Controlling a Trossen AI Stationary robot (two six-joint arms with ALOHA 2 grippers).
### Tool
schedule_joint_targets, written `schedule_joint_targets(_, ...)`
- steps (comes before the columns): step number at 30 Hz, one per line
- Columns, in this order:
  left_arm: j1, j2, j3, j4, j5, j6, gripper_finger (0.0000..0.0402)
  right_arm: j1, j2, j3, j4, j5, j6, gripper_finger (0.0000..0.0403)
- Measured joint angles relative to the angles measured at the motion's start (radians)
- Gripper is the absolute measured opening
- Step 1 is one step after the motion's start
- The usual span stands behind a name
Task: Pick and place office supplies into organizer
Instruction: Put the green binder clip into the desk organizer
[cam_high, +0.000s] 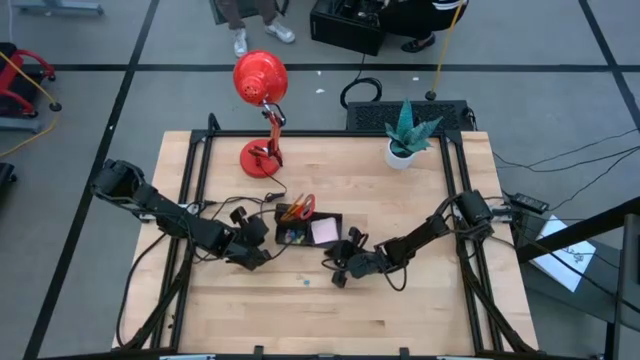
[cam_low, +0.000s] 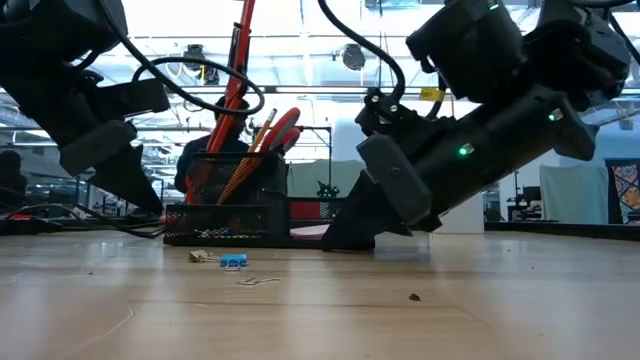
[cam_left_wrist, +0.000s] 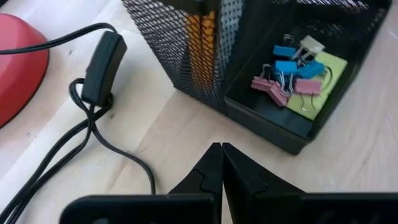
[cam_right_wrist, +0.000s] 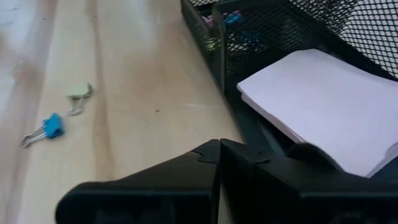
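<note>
You see organizer (cam_high: 308, 228) mid-worktop: scissors (cam_high: 301, 206), pencils upright, clips (cam_left_wrist: 292, 74), sticky pad (cam_right_wrist: 323, 106) inside. Blue clip (cam_right_wrist: 51, 126) loose on worktop. Left claw (cam_left_wrist: 221, 163), right claw (cam_right_wrist: 219, 158) both pinched, empty, flanking organizer.

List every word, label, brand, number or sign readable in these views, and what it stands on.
None can be read. The organizer, the sticky-note pad, the binder clips and the red lamp show no print. The papers by the table's right edge carry marks too small to read.
</note>
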Motion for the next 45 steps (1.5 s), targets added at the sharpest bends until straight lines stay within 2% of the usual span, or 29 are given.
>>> schedule_joint_targets(6, -0.006, 0.0, 0.0, 0.0, 0.021, 0.012, 0.0013, -0.018, -0.004, -0.001, -0.011, -0.001, -0.01, 0.0004)
schedule_joint_targets(9, -0.017, 0.0, 0.0, -0.002, 0.02, 0.042, 0.0004, -0.018, -0.031, -0.004, -0.013, -0.05, -0.077, 0.0004)
schedule_joint_targets(15, -0.081, -0.011, 0.0, 0.008, 0.025, 0.134, 0.0014, 0.056, -0.191, -0.005, -0.049, -0.078, -0.259, 0.0004)
schedule_joint_targets(20, -0.144, -0.02, 0.0, 0.135, 0.157, 0.335, 0.0012, 0.101, -0.363, -0.005, -0.163, -0.078, -0.376, 0.0004)
schedule_joint_targets(24, -0.165, -0.02, 0.0, 0.298, 0.266, 0.514, 0.0003, 0.085, -0.491, -0.004, -0.257, -0.081, -0.431, 0.0004)
schedule_joint_targets(29, -0.156, -0.02, 0.001, 0.383, 0.314, 0.6, 0.0029, 0.05, -0.586, -0.028, -0.29, -0.077, -0.482, 0.0004)
schedule_joint_targets(33, -0.131, -0.02, 0.011, 0.382, 0.354, 0.589, 0.0056, 0.041, -0.647, -0.134, -0.18, -0.077, -0.487, 0.0004)
schedule_joint_targets(36, -0.122, -0.02, 0.023, 0.385, 0.358, 0.601, 0.0075, 0.041, -0.709, -0.266, -0.001, -0.082, -0.477, 0.0004)
schedule_joint_targets(40, -0.11, -0.019, 0.034, 0.413, 0.359, 0.646, 0.0096, 0.032, -0.783, -0.442, 0.26, -0.155, -0.45, 0.0004)
schedule_joint_targets(43, -0.105, -0.019, 0.034, 0.434, 0.36, 0.745, 0.0105, 0.032, -0.818, -0.539, 0.372, -0.16, -0.44, 0.0001)
schedule_joint_targets(45, -0.104, -0.012, 0.034, 0.439, 0.405, 0.795, 0.0106, 0.032, -0.836, -0.582, 0.405, -0.161, -0.429, 0.0001)
